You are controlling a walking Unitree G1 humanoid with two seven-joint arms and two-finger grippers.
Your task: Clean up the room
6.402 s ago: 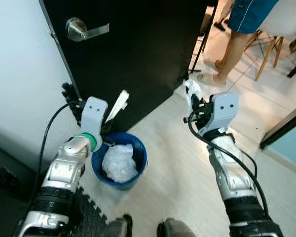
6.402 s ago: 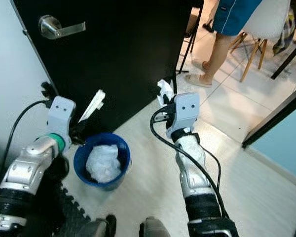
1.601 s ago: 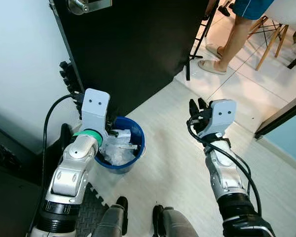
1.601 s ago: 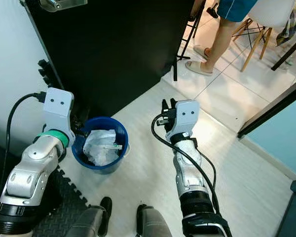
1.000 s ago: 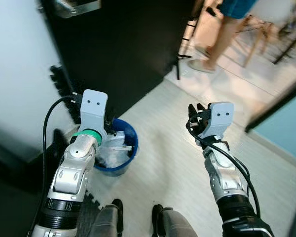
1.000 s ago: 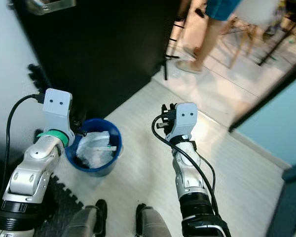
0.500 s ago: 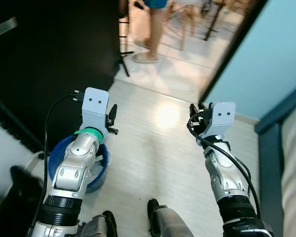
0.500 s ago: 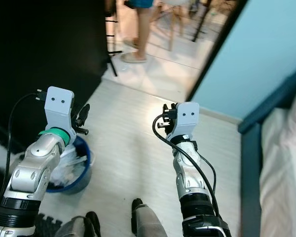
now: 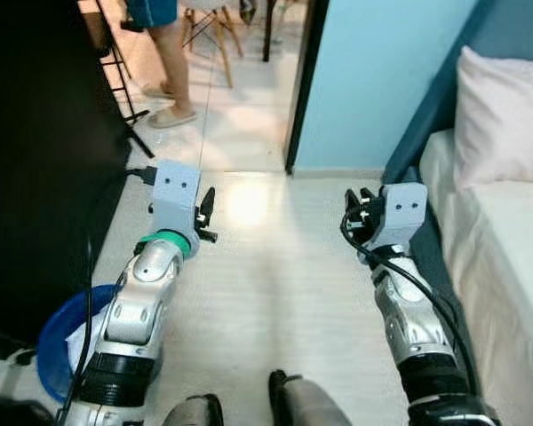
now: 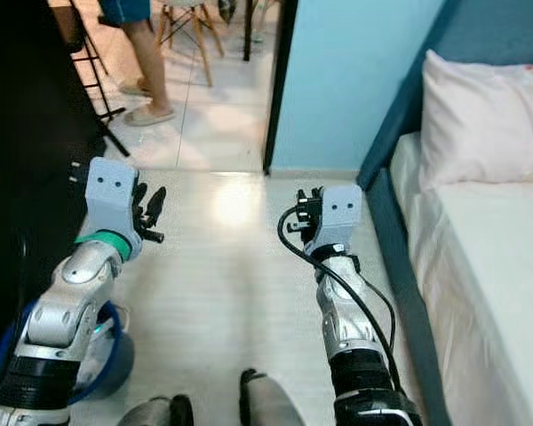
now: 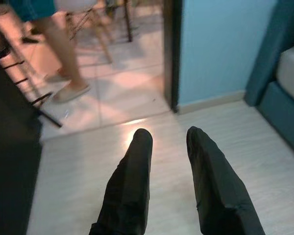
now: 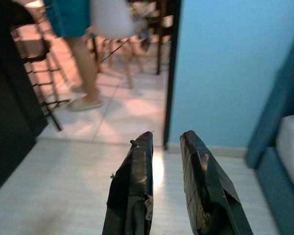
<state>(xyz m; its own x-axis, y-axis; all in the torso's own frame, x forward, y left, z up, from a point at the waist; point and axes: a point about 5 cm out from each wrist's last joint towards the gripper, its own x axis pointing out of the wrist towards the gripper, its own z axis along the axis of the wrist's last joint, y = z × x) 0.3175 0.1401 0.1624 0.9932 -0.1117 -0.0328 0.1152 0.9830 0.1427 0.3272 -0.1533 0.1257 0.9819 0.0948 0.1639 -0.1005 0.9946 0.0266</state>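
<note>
The bed [image 10: 480, 266] runs along the robot's right, its long axis pointing away toward the pillow [image 10: 480, 111]. The blue bin [image 9: 58, 351] sits low on the floor [image 9: 275, 266] by the left arm. Both the left pincer [image 9: 204, 213] and right pincer [image 10: 304, 213] are released, holding nothing, aimed forward at the doorway.

A round blue plastic bin [image 9: 58, 342] stands on the pale plank floor [image 9: 275, 302] at the robot's left, beside a black door [image 9: 44, 169]. A bed with a white pillow [image 9: 506, 120] runs along the right. Ahead, past the doorway, a person's legs [image 9: 164, 62] stand before a wooden-legged chair [image 9: 204, 35].
</note>
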